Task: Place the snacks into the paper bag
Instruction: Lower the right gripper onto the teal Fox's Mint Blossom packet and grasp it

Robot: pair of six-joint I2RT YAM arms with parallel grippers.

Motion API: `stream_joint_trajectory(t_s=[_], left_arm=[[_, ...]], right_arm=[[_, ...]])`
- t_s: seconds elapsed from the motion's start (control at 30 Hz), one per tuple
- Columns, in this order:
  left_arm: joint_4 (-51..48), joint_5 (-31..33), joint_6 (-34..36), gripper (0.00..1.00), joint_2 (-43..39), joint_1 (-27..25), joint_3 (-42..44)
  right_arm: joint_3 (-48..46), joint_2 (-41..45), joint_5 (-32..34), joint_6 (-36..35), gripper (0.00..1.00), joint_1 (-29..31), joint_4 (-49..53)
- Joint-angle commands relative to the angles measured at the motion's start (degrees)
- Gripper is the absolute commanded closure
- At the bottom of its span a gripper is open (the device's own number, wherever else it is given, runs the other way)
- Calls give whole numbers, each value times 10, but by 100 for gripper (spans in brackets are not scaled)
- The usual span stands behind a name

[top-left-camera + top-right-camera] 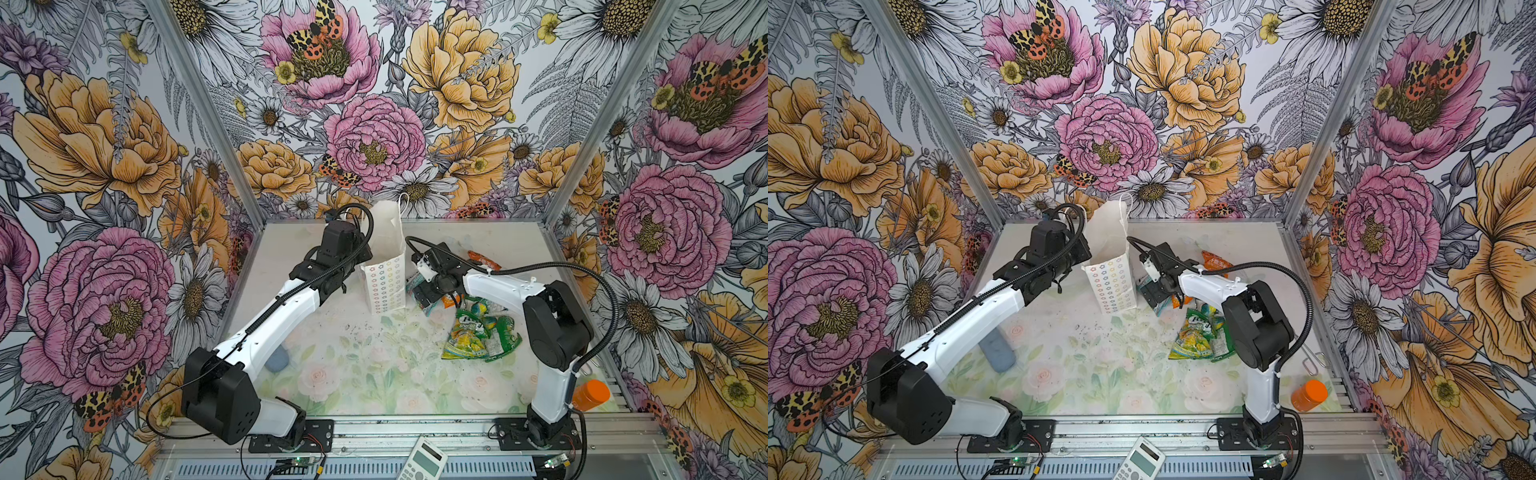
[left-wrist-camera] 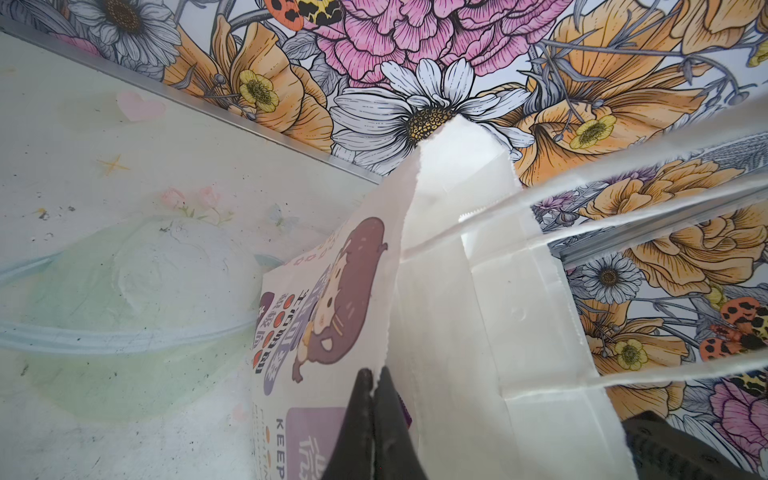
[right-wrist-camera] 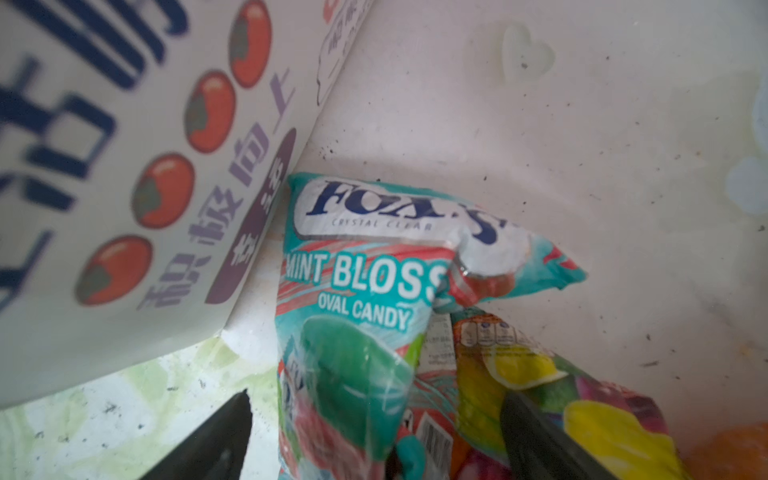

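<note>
The white paper bag (image 1: 384,266) (image 1: 1111,272) stands upright at the back middle, its flower-patterned narrow side facing the front. My left gripper (image 2: 376,378) is shut on the bag's top rim beside the cartoon girl print (image 2: 332,307). The bag's mouth is held open. My right gripper (image 3: 376,397) hangs open right of the bag (image 3: 124,187), its fingers on either side of a teal mint snack packet (image 3: 357,291) that lies over a fruit-coloured packet (image 3: 540,374). In both top views more snacks lie nearby: green and yellow packets (image 1: 478,332) (image 1: 1200,336) and an orange one (image 1: 482,261) (image 1: 1216,262).
An orange-capped bottle (image 1: 590,395) (image 1: 1308,395) lies at the front right by the rail. A calculator (image 1: 422,459) rests on the front frame. A grey-blue object (image 1: 996,353) sits under my left arm. Flowered walls close three sides.
</note>
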State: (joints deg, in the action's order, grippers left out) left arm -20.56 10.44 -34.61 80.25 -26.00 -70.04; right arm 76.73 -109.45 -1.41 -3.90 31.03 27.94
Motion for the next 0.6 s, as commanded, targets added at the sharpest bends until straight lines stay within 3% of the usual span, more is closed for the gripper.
stream_joint_trajectory(t_s=[0.0,0.37,0.57], left_arm=[[12,-14,-8,100,-4,6,9],[13,-14,-7,100,-4,8,10],[16,-15,-8,100,-7,11,15]], right_arm=[[16,-18,-18,-9,6,-4,-38],[1,-49,-24,-9,12,-4,-78],[-23,-39,-20,-9,20,-4,-90]])
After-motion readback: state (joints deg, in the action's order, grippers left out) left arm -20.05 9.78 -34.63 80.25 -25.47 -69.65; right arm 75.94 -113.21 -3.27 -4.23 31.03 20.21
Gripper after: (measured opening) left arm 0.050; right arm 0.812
